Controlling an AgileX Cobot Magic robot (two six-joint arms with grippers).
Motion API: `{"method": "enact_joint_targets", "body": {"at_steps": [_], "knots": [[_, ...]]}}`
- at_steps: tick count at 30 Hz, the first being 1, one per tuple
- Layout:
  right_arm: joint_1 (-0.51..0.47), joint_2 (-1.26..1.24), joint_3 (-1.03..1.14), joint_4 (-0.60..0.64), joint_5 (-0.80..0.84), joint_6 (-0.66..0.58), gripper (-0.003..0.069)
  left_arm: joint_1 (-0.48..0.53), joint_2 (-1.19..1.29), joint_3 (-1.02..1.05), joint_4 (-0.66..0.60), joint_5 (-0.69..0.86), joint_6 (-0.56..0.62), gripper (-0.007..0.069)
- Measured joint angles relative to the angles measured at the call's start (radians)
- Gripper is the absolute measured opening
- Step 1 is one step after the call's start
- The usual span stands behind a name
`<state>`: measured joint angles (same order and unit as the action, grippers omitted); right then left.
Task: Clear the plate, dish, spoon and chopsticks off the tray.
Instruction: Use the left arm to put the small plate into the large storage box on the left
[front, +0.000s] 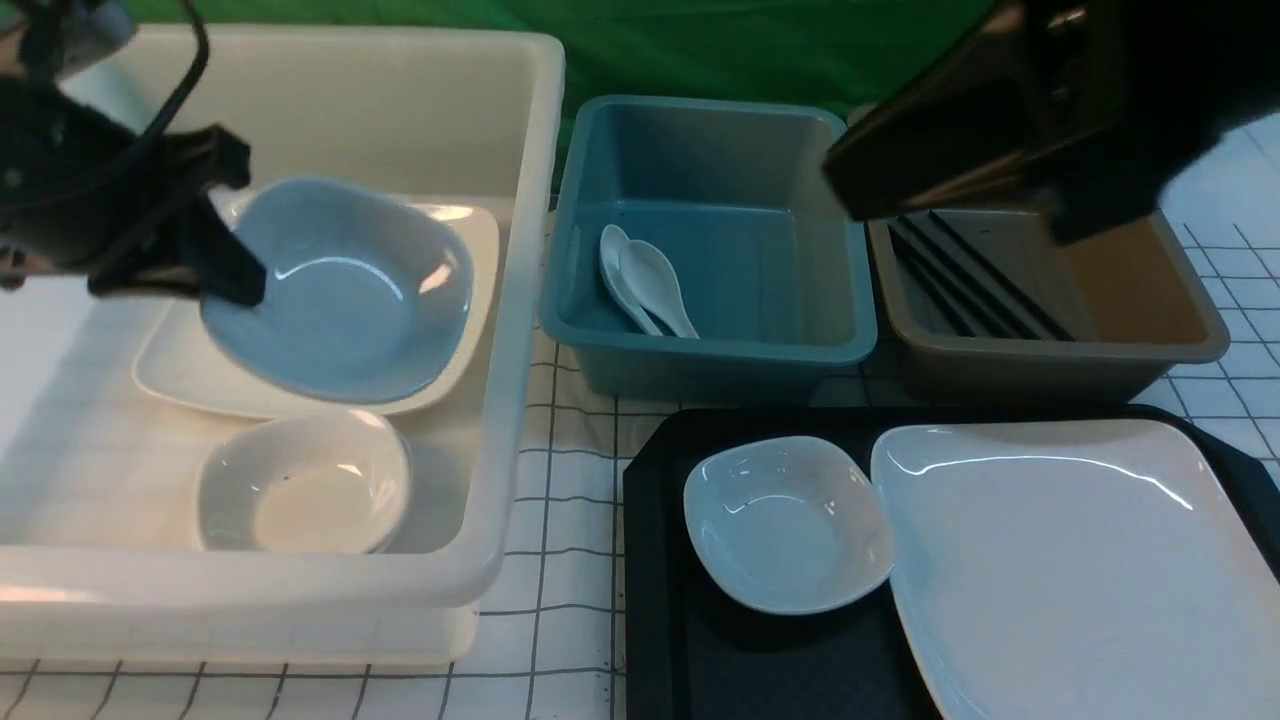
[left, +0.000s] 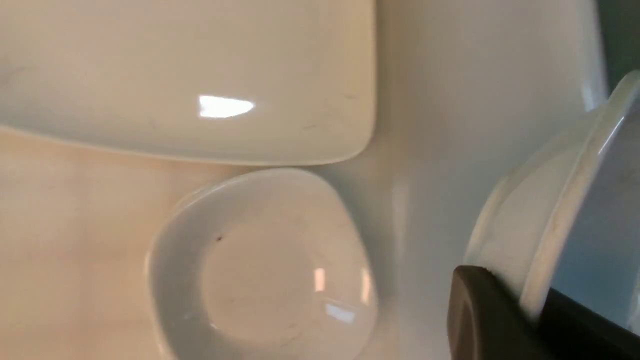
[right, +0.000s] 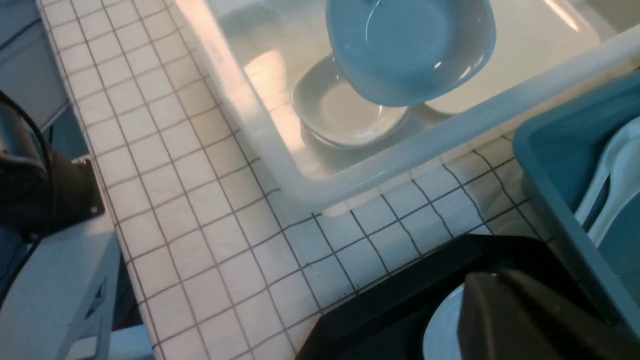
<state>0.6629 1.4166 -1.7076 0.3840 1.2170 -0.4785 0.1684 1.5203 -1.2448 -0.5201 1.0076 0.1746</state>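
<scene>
My left gripper (front: 225, 272) is shut on the rim of a small white dish (front: 340, 290) and holds it tilted over the white tub (front: 530, 300). The left wrist view shows the fingers pinching that rim (left: 520, 235). The black tray (front: 650, 600) carries another small dish (front: 785, 525) and the large white plate (front: 1080, 560). Two white spoons (front: 650, 285) lie in the blue tub (front: 710, 350). Black chopsticks (front: 980, 270) lie in the brown tub (front: 1050, 355). My right gripper (front: 850, 190) hangs shut and empty above the brown tub; in its wrist view (right: 482, 280) it is over the tray's dish (right: 442, 330).
Inside the white tub lie a second large plate (front: 180, 370) and one small dish (front: 300, 480), both below the held dish. The blue and brown tubs stand behind the tray, the white tub to its left, on a white checked cloth (front: 570, 500). A green backdrop is behind.
</scene>
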Motion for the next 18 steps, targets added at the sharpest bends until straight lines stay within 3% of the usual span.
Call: {"method": "enact_joint_targets", "body": {"at_steps": [8,13,18], "knots": [[0.065,0.107,-0.072,-0.039,-0.001,0.031,0.0005,0.024,-0.001,0.180,-0.003,-0.157,-0.003,0.0008],[0.067,0.117,-0.085,-0.041,-0.001,0.034,0.0005,0.026,-0.001,0.262,0.065,-0.258,-0.089,0.0010],[0.067,0.118,-0.085,-0.042,0.000,0.034,0.0005,0.027,0.001,0.286,0.120,-0.283,-0.143,0.0069]]}}
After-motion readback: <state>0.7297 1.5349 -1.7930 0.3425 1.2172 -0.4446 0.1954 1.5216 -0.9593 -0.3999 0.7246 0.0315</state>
